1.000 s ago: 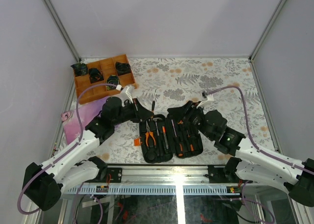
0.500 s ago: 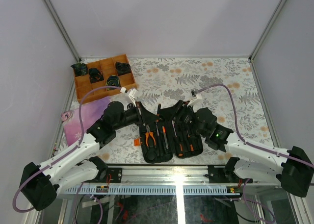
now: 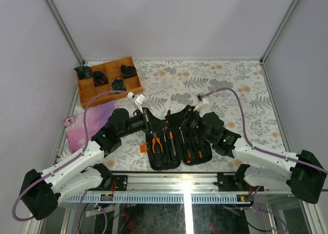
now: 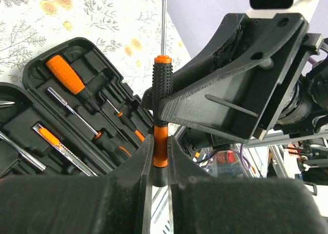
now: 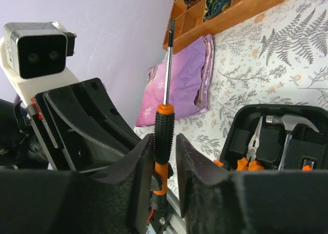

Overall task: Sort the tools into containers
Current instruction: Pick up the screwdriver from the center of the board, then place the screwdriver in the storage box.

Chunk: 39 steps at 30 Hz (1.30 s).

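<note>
Both jaws around one screwdriver (image 4: 162,88)

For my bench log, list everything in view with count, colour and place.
table: one, floral, under everything
case: one, black, open at near edge
pliers: one, orange-handled, case's left half
hammer: one, steel-headed, beside pliers
stowed screwdrivers: several, orange-black, case's right half
held screwdriver: one, black-orange, above case
tray: one, wooden, far left corner
bundles: four, dark, in tray
cloth: one, purple, left of case
left arm: white-black, jaws shut on held screwdriver
right arm: white-black, jaws around same handle
</note>
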### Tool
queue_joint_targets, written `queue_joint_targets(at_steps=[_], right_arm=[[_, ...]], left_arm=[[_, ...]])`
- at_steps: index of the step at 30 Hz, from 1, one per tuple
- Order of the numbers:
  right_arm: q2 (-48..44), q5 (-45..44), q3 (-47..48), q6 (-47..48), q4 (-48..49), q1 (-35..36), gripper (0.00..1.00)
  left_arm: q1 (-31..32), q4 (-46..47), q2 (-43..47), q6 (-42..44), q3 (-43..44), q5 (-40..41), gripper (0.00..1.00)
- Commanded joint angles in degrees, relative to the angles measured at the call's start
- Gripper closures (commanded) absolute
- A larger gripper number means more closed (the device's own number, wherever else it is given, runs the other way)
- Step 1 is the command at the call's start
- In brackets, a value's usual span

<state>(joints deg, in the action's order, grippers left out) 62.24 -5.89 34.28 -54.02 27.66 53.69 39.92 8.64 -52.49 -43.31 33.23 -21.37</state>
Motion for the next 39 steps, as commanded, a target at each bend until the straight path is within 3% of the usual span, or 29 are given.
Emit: queue_joint_targets(at_steps=[1,4,6,10,13,22,29,39], right_arm=[[0.3,0.6,1.1,-0.5,3.2,0.3,0.76],[0.2,0.5,1.1,-0.1,2.7,0.3,0.85],[-0.1,0.0,1.1,0.4,2.0,0.3,0.93],[-1.4,-2.3,2.0,2.9,-1.8,0.3,1.00],[-1.9,-4.8,3.3,5.8,-6.4,0.3,1.00],[0.4,-12.1,12.2,18.9,-29.4,0.3,1.00],[7.7,-9.0,19.7,26.5,-45.4,0.3,1.00],[5.7,-5.7,16.2,27.9,-47.0,0.3,1.00]], left_arm=[[0.4,7.2,1.2,0.3,-1.9,-1.9,0.99],[0.4,8.5,1.1,0.2,-2.4,-2.6,0.97],[0.4,8.5,1.1,0.2,-2.4,-2.5,0.90],[0.4,7.1,1.4,0.9,-2.3,-0.3,0.61],[0.5,6.3,1.2,1.1,-3.0,2.2,0.50],[0.4,-7.9,-0.5,2.2,0.7,17.8,0.45],[0.1,-12.0,-1.7,1.7,0.1,23.3,0.44],[-4.9,-21.8,-6.7,-1.0,0.6,29.5,0.45]])
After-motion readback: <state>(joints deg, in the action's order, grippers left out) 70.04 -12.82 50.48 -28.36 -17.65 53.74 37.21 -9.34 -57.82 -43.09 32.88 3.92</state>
